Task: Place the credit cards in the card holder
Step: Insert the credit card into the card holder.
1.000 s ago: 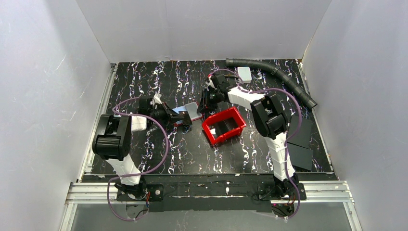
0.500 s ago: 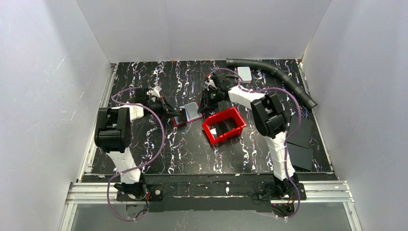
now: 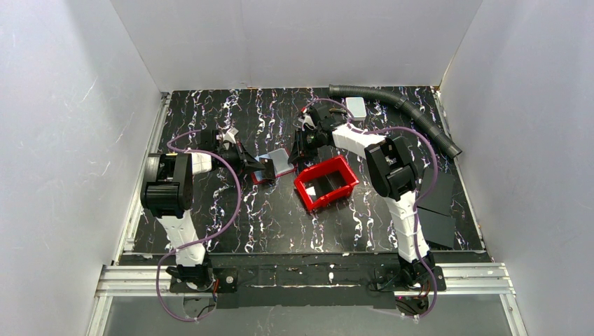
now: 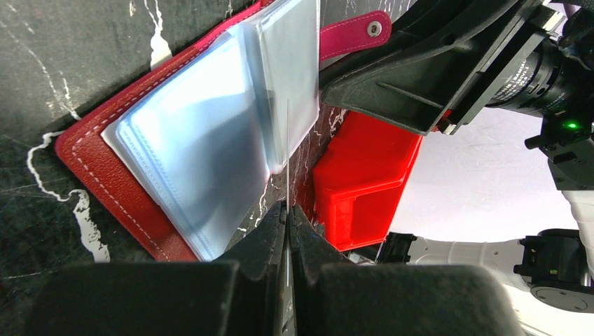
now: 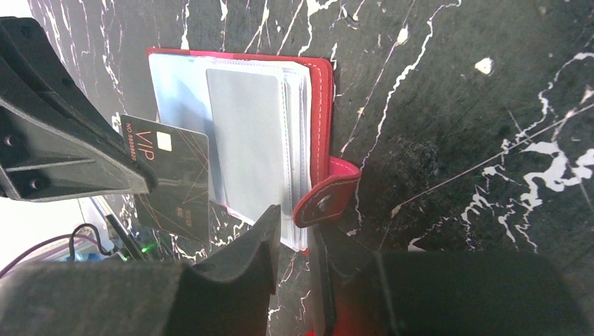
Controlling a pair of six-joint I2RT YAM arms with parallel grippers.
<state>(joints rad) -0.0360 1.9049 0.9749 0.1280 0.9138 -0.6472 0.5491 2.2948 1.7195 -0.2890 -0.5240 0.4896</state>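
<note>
My left gripper [image 4: 287,210], clamped on a card [image 5: 171,175] held edge-on, aims its long axis at the holder's [image 5: 322,91] open sleeves just ahead, which my right gripper [image 5: 295,234] pinches by their edge.

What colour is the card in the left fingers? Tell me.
The card is black with coppery VIP lettering; clearest in the right wrist view.

Top external: fixed, high above and behind near edge of table [image 3: 231,217], tilted down, far, whole tabletop framed. Left wrist: low, very near, sighting along left gripper [image 4: 287,210] over open card holder [image 4: 175,133] toward red bin [image 4: 364,168]. Right wrist: close, looking down past right gripper [image 5: 298,227] onto same card holder from opposite side. Shared by all 3: card holder, credit card [image 5: 175,175].
</note>
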